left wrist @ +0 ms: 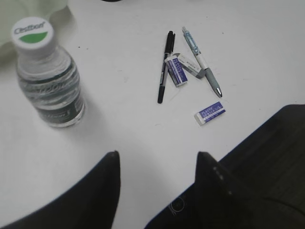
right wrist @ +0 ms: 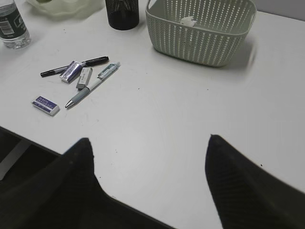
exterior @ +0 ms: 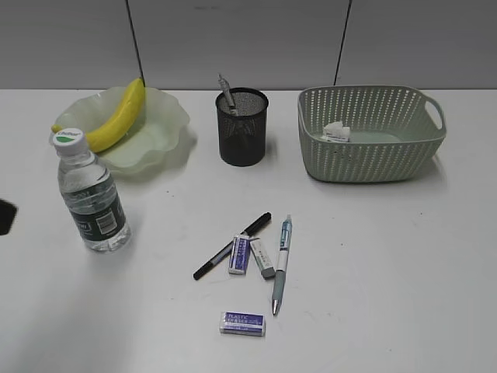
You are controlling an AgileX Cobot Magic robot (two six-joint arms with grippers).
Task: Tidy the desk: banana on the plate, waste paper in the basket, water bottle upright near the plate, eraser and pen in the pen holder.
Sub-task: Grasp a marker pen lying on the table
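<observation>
Standing upright, water bottle (exterior: 92, 198), cap up, beside plate (exterior: 159, 128)

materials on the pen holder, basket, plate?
Pen holder: looks like black metal mesh, matte; fine see-through grid. Basket: likely moulded plastic, matte sage; uniform perforations, woven look. Plate: translucent pale green, glossy, ruffled rim; plastic or glass, unclear.

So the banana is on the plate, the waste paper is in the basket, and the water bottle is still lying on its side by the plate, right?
Not quite. The water bottle stands upright, cap on top, beside the plate; the exterior view shows this. The rest holds: the banana lies on the plate and the waste paper sits in the basket.
</observation>
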